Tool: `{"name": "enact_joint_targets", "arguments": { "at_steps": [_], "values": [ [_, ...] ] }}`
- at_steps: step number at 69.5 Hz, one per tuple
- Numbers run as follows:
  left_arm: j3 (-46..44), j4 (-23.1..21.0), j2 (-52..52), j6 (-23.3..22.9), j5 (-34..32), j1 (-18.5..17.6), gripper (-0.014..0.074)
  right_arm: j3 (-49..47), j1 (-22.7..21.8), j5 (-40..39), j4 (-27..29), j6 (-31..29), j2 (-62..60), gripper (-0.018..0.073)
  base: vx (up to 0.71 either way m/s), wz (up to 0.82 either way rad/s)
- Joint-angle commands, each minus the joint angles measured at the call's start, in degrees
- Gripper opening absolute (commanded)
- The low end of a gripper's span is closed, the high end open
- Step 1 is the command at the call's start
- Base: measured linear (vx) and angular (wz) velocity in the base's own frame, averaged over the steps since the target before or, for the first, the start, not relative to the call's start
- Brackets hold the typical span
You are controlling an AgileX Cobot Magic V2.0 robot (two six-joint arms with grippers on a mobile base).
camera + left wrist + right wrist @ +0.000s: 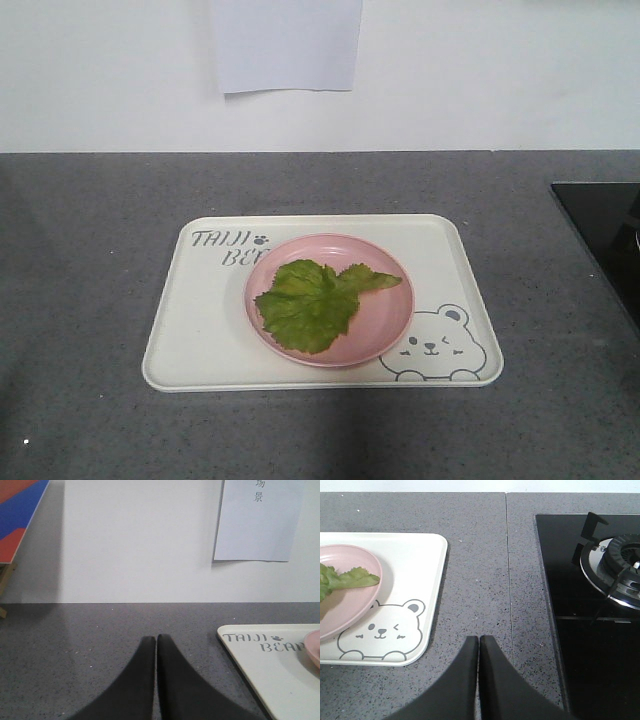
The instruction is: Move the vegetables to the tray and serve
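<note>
Lettuce leaf point(318, 303) lies on pink plate point(395, 320), plate on tray point(200, 340). Left gripper point(156, 639) closed, empty; tray ahead to its right. Right gripper point(479, 639) closed, empty; tray ahead-left. Leaf stem points toward right gripper, seemingly nearer.

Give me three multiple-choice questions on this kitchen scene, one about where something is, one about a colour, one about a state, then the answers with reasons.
1. Where does the lettuce lie?
A. on the bare counter
B. on the plate
C. on the stove

2. What colour is the plate?
A. pink
B. blue
C. white

3. How is the left claw?
A. open
B. shut on the lettuce
C. shut, empty

Answers:
1 B: the leaf rests inside the plate, which sits on the tray.
2 A: its rim shows pink around the leaf.
3 C: its fingers meet over bare counter, left of the tray.
</note>
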Motion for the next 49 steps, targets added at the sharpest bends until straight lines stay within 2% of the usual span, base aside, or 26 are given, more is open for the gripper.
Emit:
{"name": "enact_joint_targets", "arguments": {
  "at_steps": [1,11,17,35,42,49],
  "values": [
    [0.58,-0.35,-0.91,-0.31,-4.39,0.01,-0.0008,-1.5,0.1,-4.12,-1.86,-0.21,0.33,-0.0008,0.0,0.0],
    [0.58,-0.35,-0.91,-0.31,-4.39,0.01,-0.0008,-0.24,0.1,-4.75,-2.13,-1.26,0.03,-0.0008,0.0,0.0],
    [0.58,-0.35,-0.91,-0.31,-4.39,0.01,-0.0008,2.65,0.1,-6.87,0.15,-1.45,-1.33,-0.0008,0.0,0.0],
    [0.58,-0.35,-0.91,-0.31,-4.39,0.01,-0.0008,15.81,0.05,-25.5,1.05,-3.9,-10.69,-0.0008,0.0,0.0],
    [0.58,-0.35,-0.91,-0.31,-4.39,0.01,-0.0008,19.72,-0.14,-28.76,1.05,-4.65,-13.81,-0.0008,0.0,0.0],
    [0.58,-0.35,-0.91,-0.31,-4.39,0.01,-0.0008,23.37,-3.38,-30.7,3.88,-6.09,-17.08,-0.0008,0.0,0.0]
  ]
}}
